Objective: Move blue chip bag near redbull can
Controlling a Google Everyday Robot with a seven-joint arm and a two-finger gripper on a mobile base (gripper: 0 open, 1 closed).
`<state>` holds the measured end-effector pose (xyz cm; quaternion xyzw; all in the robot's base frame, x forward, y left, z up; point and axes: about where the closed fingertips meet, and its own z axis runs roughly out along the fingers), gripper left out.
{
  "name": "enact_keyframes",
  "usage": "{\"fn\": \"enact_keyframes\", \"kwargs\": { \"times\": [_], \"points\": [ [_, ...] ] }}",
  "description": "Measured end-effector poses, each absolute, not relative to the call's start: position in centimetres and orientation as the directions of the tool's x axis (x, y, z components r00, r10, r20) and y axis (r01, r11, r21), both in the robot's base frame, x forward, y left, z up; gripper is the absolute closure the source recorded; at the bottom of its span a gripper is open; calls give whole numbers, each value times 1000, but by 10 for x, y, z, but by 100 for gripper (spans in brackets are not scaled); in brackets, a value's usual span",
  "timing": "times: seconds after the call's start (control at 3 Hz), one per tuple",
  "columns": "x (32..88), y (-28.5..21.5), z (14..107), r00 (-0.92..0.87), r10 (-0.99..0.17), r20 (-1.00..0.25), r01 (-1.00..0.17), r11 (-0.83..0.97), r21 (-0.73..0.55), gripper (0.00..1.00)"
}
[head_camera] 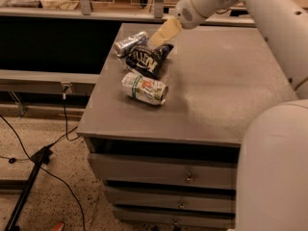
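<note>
The blue chip bag (147, 60), dark navy with white lettering, stands tilted on the grey cabinet top (216, 85) near its far left corner. My gripper (161, 36) comes in from the upper right and is open just above the bag's top edge. The redbull can (130, 42), slim and silver, lies on its side just left of and behind the bag, touching or almost touching it.
A fatter white can with a green and orange label (144, 88) lies on its side just in front of the bag. The cabinet's left edge is close to all three. My arm's white body (274, 177) fills the right side. Cables lie on the floor (43, 158).
</note>
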<state>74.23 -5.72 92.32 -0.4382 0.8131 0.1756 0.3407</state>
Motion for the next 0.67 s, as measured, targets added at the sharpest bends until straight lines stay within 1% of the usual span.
{"fn": "enact_keyframes", "kwargs": {
  "times": [0.33,0.67],
  "points": [
    [710,-121,956,-338,-551,-763,-867,498,24,0],
    [714,-114,952,-342,-555,-758,-866,499,25,0]
  ]
}}
